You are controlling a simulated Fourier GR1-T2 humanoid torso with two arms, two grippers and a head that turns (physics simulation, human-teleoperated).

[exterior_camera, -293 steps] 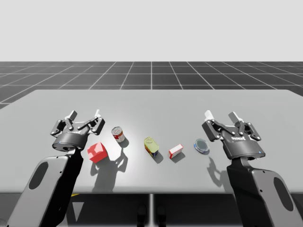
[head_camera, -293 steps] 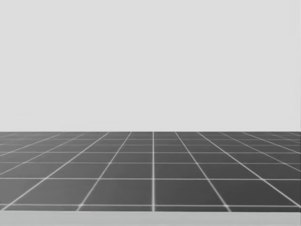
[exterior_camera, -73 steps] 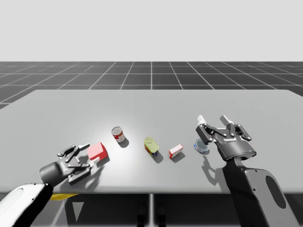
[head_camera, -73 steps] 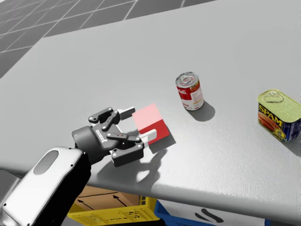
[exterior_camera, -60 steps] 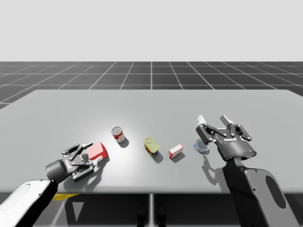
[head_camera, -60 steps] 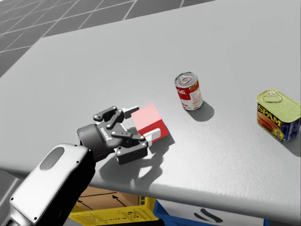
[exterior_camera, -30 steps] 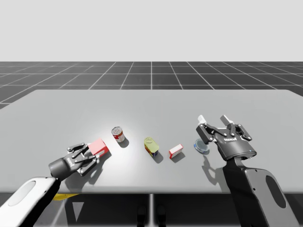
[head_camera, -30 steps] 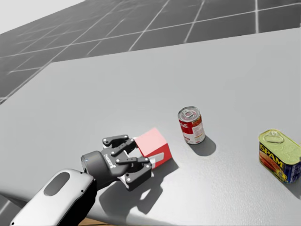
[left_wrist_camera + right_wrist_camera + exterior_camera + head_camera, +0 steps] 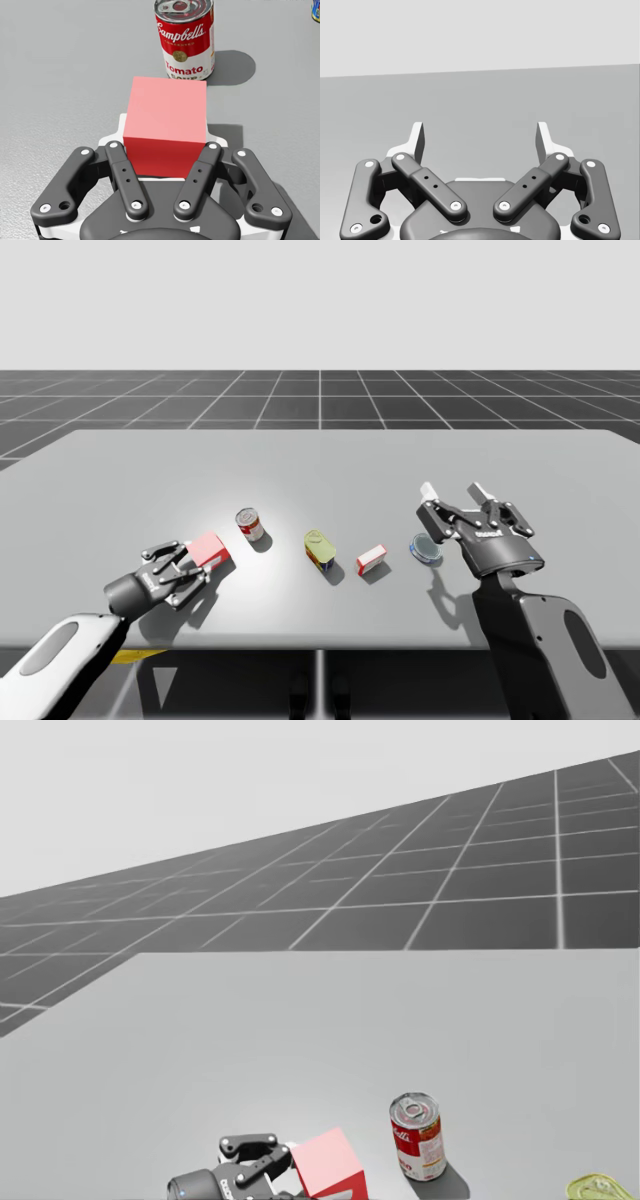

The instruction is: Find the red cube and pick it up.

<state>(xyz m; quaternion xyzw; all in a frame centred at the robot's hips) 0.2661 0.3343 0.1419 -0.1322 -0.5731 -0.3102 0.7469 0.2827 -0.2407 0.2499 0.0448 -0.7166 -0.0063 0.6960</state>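
Red cube (image 9: 165,125) gripped by left tool (image 9: 166,136), red can (image 9: 184,37) just ahead

Bright, even sim light from above. Dark shadow beside the red-and-white can (image 9: 184,37), ahead of the left gripper (image 9: 166,137) jaws. Pale hotspot mid-table (image 9: 500,455); backdrop flat grey.

1. Counter (image 9: 320,465): grey, flat, carries all items below.
2. Round can (image 9: 249,524), red and white, silver top, upright, at the left of the row; also in the head view (image 9: 417,1136) and the left wrist view (image 9: 184,39).
3. Rectangular tin (image 9: 319,549), yellow top, blue and yellow sides, near the counter's middle.
4. Small box (image 9: 371,559), red and white, just right of the tin.
5. Low round can (image 9: 426,548), blue, rightmost in the row.
6. Floor (image 9: 320,400): dark, pale grid lines, beyond the counter.
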